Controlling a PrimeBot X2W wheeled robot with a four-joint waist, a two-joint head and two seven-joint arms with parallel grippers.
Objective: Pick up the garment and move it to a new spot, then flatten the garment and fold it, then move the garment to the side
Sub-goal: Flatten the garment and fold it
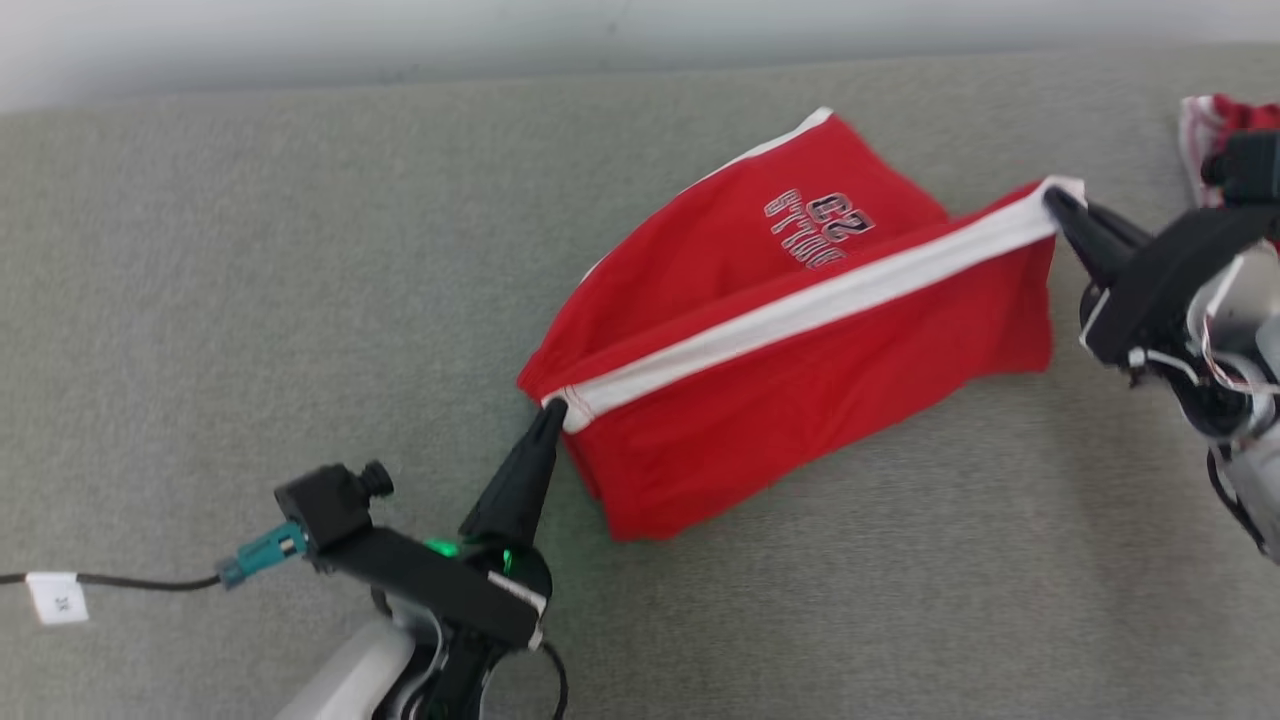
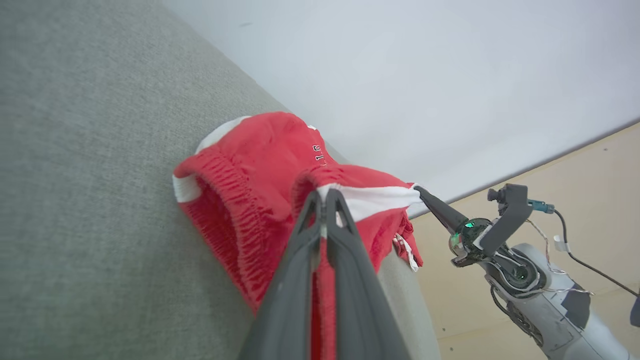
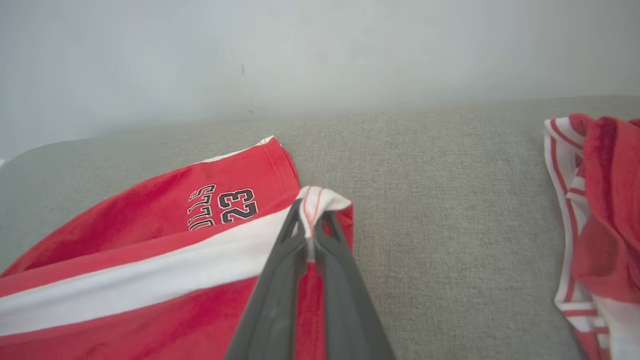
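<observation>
The garment (image 1: 800,400) is a pair of red shorts with a white side stripe and a "23" print, stretched above the grey surface (image 1: 250,300). My left gripper (image 1: 553,408) is shut on the stripe's near-left end, at the elastic waistband (image 2: 225,200). My right gripper (image 1: 1055,200) is shut on the stripe's far-right end, at the hem corner (image 3: 320,197). The stripe runs taut between the two grips, and the lower red panel hangs down from it. In the left wrist view the right gripper (image 2: 419,191) pinches the white stripe. The garment's printed leg (image 3: 220,205) lies on the surface.
Another red and white garment (image 1: 1215,130) lies bunched at the far right edge, close to my right arm; the right wrist view shows the same bunched garment (image 3: 595,220). A pale wall (image 1: 600,30) runs along the back. A tagged cable (image 1: 60,590) trails from my left wrist.
</observation>
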